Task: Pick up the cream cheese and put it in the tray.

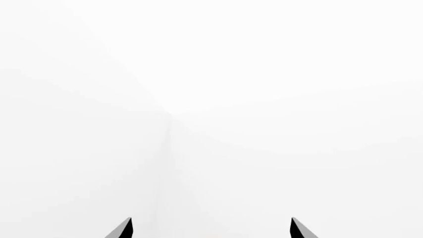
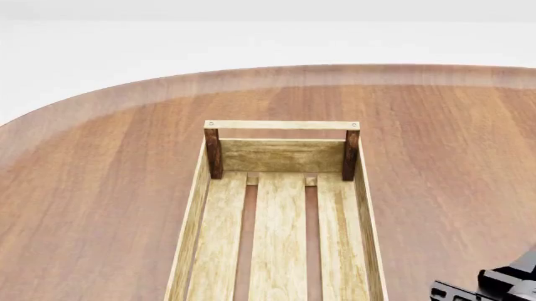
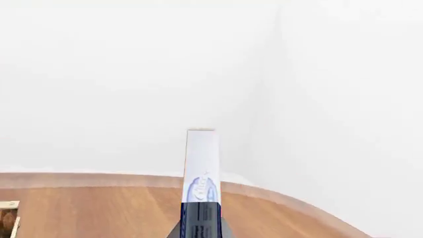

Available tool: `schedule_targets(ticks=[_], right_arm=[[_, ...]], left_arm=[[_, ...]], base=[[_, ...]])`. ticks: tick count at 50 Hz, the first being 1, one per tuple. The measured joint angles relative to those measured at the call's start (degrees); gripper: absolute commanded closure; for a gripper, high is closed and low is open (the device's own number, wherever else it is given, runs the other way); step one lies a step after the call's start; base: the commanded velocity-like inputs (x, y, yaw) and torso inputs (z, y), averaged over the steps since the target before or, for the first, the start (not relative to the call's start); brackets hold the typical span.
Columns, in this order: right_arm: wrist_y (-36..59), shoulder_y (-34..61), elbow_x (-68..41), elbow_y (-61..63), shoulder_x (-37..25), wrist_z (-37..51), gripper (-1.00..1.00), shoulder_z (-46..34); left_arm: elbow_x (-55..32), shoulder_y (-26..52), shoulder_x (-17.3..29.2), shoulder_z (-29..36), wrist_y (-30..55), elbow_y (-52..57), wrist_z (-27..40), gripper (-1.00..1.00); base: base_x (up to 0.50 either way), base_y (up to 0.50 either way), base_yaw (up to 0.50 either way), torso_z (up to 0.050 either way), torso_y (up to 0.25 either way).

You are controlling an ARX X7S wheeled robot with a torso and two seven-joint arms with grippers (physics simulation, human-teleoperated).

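Right tool (image 3: 200, 234) clamped on thin white cream cheese (image 3: 201, 168) w/ blue logo, edge-on; left tool (image 1: 211, 229) spread open, empty

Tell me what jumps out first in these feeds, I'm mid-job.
The empty tray fills the middle of the head view, running lengthwise away from the robot on the wooden table. In the right wrist view the cream cheese stands edge-on in the right gripper, lifted against white walls. The left gripper is open on blank white.
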State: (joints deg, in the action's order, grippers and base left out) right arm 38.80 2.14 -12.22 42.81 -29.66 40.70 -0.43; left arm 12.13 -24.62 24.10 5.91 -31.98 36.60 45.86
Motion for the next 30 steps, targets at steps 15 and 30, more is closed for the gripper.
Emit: schedule_targets(ticks=[15, 30], right_arm=[[3.88, 13.45, -0.87, -2.73, -2.57, -7.04, 1.0, -9.22], [5.59, 24.96, -1.8, -6.4, -3.04, -14.86, 1.0, -17.87]], left_arm=[[-0.39, 0.36, 0.22, 0.3, 0.24, -0.18, -0.07, -1.0], [-0.61, 0.46, 0.45, 0.39, 0.42, -0.2, -0.06, -1.0]], base=[[0.0, 0.0, 0.0, 0.0, 0.001], [0.0, 0.0, 0.0, 0.0, 0.001]])
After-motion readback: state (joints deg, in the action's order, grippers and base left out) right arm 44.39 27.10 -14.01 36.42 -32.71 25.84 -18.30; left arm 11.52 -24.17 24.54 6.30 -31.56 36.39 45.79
